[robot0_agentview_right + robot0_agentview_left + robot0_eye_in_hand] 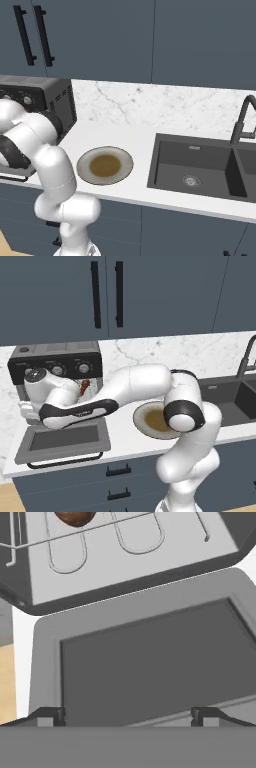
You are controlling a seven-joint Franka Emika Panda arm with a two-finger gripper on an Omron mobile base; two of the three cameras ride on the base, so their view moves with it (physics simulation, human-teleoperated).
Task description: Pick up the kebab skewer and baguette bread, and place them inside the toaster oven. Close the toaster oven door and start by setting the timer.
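Jaws stand wide apart, nothing between them, the gripper over the lowered oven door. The arm reaches left, elbow bent, hand at the oven mouth. The skewer sits inside; a brown loaf lies on the rack.

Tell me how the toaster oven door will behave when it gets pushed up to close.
The toaster oven door lies folded down flat, so it will probably swing up on a hinge along its inner edge rather than slide. Its grey frame and glass window look rigid; it should not flex. The bar handle at the outer edge likely gives the easiest push; the open gripper hovers above the door.
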